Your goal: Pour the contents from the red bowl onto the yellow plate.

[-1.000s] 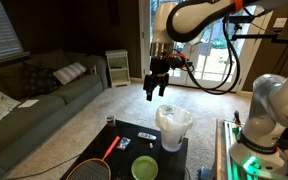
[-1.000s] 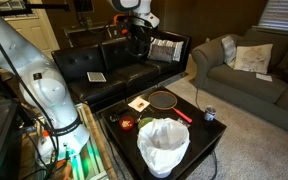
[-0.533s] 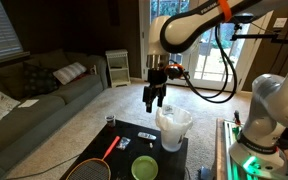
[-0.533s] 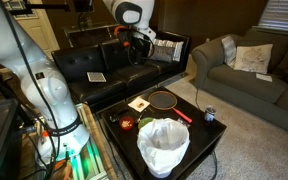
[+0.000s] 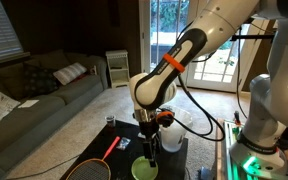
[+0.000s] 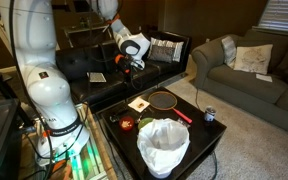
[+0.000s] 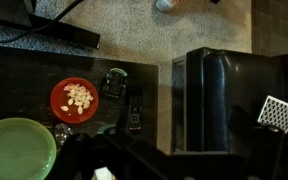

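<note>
In the wrist view the red bowl holds pale nut-like pieces and stands on the dark table, just up and right of the yellow-green plate at the bottom left. My gripper shows only as dark shapes along the bottom edge, to the right of the bowl and apart from it. In an exterior view the gripper hangs fingers-down well above the table and looks open and empty. The bowl also shows as a small red spot in an exterior view.
A tall white translucent container stands on the table by the arm; it also shows in an exterior view. A racket, a remote, a small can and a black box are nearby. Sofas surround the table.
The arm has come down some way, but the gripper still hangs well above the table. Nothing on the table has moved.
</note>
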Tool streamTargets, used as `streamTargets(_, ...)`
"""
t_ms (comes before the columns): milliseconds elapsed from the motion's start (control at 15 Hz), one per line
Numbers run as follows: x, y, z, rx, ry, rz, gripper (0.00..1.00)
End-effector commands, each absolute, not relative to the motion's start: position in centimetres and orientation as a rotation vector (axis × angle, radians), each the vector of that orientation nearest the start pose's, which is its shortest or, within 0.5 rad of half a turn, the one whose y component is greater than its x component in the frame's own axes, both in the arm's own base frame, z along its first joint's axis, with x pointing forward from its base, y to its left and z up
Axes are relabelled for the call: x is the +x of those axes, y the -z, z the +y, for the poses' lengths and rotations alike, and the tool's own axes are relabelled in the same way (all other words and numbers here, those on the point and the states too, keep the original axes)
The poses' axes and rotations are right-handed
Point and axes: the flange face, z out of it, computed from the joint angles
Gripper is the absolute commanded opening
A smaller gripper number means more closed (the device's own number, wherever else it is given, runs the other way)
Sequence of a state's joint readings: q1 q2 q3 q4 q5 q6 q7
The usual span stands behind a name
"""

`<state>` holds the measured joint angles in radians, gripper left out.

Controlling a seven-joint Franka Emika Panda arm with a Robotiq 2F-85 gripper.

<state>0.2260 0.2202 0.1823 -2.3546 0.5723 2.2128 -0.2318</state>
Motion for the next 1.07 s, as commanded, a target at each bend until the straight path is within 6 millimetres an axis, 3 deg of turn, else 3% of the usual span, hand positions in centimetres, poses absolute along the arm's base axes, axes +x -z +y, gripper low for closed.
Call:
streamTargets(0, 43.1, -20.6, 21.2, -2.671, -0.561, -0.296, 1.00)
streamTargets(267, 43.9, -19.2, 21.7, -2.674, -0.581, -0.270, 1.00)
streamTargets(733, 42.0, -8.9, 24.0, -2.571, -0.739, -0.303, 1.00)
streamTargets(1000, 42.3, -2.1, 25.0, -2.548, -0.659, -0.308, 1.00)
